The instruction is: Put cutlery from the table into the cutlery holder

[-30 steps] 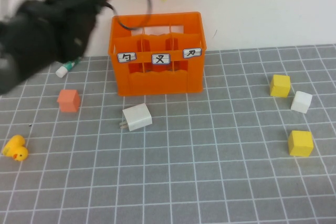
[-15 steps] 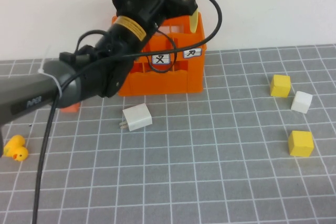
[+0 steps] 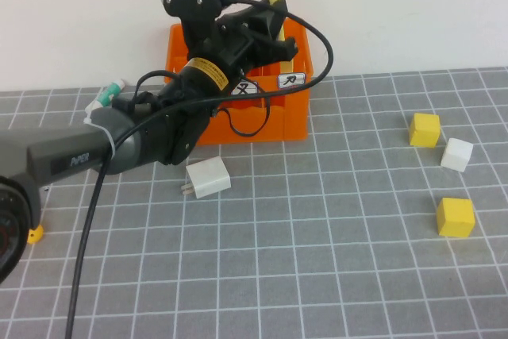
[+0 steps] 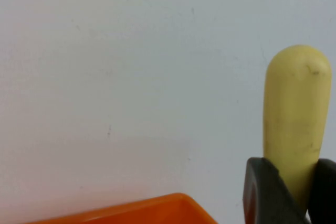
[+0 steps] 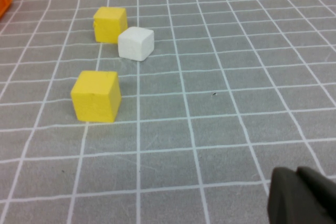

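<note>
Black fingers (image 4: 262,192) of the left gripper (image 3: 266,25) are pinched on the pale yellow knife (image 3: 274,5); the knife is held upright over the right side of the orange crate (image 3: 262,117); the crate is stood on the grey table (image 3: 317,260); the right gripper (image 5: 304,198) is seen only as a dark tip low over the tiles, so its fingers cannot be judged.

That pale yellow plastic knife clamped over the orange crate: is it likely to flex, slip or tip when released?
The pale yellow plastic knife stands upright, unbent, in the left gripper, so probably stiff. Its smooth rounded handle may slip. Standing taller than the orange slotted crate, it will likely lean inside. The right gripper is low over the grey tiled table.
</note>
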{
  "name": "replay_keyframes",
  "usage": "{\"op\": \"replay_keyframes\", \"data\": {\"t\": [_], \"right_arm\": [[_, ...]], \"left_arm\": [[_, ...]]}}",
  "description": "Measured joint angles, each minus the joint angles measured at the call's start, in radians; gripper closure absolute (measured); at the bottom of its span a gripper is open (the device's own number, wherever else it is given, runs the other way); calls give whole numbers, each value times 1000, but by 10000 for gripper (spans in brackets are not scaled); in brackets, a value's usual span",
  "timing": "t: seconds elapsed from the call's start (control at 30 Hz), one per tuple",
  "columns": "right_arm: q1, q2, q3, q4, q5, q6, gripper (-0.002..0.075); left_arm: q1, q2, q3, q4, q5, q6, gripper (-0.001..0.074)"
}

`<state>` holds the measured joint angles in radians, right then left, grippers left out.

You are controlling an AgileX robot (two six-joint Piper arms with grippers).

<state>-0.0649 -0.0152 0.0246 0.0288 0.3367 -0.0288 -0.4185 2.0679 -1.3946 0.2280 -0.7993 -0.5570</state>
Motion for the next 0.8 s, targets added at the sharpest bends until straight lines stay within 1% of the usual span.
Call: {"op": "replay_keyframes", "data": {"t": [0.07, 0.23, 0.3, 0.4, 0.5, 0.6, 0.7, 0.8], "right_arm": [[0, 0, 0, 0, 0, 0, 729], [0, 0, 0, 0, 0, 0, 729], [0, 0, 0, 0, 0, 0, 729], [0, 0, 0, 0, 0, 0, 729], [0, 0, 0, 0, 0, 0, 729], [0, 0, 0, 0, -1, 0, 729], [0, 0, 0, 0, -1, 0, 729], [0, 0, 0, 0, -1, 0, 729]], "left_arm": [[0, 0, 0, 4, 8, 23, 561], [0, -2, 0, 12, 1, 42, 363], [0, -10, 0, 12, 1, 46, 330], [0, -49, 0, 16, 30, 74, 311], [9, -120, 0, 37, 129, 133, 330], [13, -233, 0, 39, 314, 222, 398], [15, -387, 0, 41, 539, 378, 491], [15, -538, 0, 45, 710, 527, 604]]}}
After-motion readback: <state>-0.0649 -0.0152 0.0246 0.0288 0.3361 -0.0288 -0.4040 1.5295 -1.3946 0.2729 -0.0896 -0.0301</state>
